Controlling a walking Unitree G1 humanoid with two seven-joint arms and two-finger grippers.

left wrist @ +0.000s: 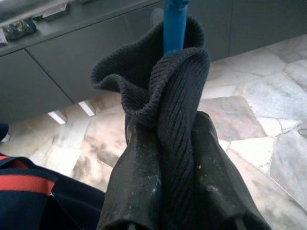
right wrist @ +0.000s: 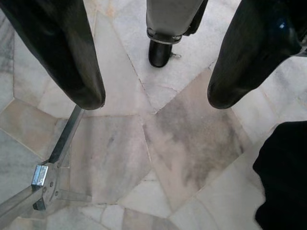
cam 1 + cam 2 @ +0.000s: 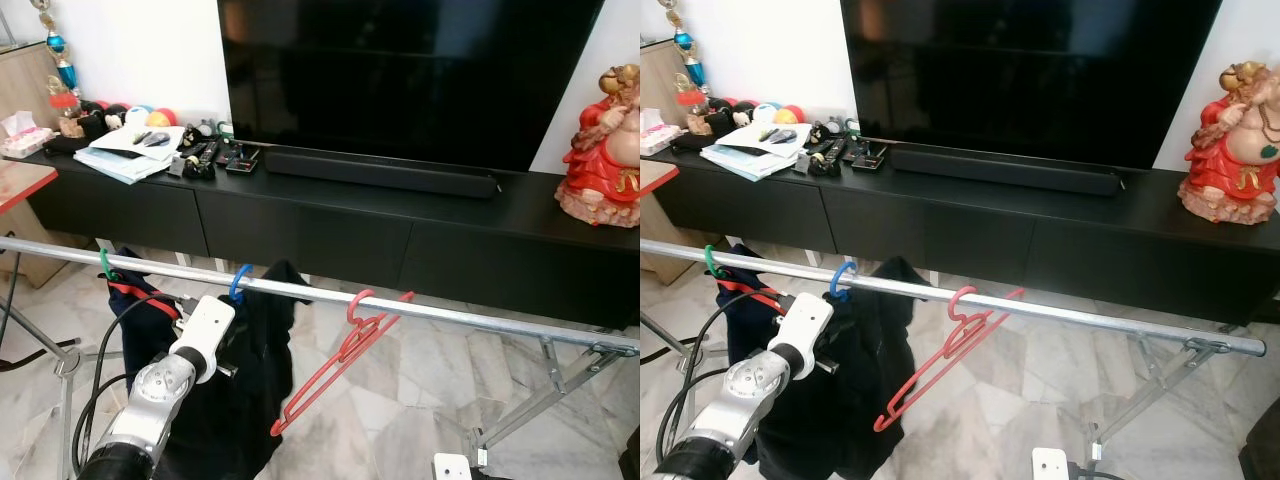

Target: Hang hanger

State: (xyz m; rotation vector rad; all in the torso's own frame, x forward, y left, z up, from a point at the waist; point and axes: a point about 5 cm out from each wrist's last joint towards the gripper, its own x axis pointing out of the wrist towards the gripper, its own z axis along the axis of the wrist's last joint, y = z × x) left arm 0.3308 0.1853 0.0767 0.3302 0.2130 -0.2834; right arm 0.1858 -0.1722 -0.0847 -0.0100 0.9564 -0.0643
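Note:
A silver clothes rail (image 3: 450,313) runs across in front of me. A blue hanger (image 3: 239,281) hooks over it and carries a black knit garment (image 3: 262,370). My left gripper (image 1: 172,129) is shut on the garment's ribbed collar (image 1: 158,81), just below the blue hanger neck (image 1: 173,26); my left wrist (image 3: 205,325) sits under the rail. Red empty hangers (image 3: 340,360) hang tilted further right. A green hook (image 3: 105,266) at the left holds a navy garment with a red stripe. My right gripper (image 2: 153,96) hangs open over the marble floor.
Behind the rail stands a low black TV cabinet (image 3: 330,235) with a large TV (image 3: 400,70), a soundbar, papers (image 3: 130,150) and a red figurine (image 3: 605,150). The rack's legs (image 3: 540,395) and a castor (image 2: 160,50) rest on the floor.

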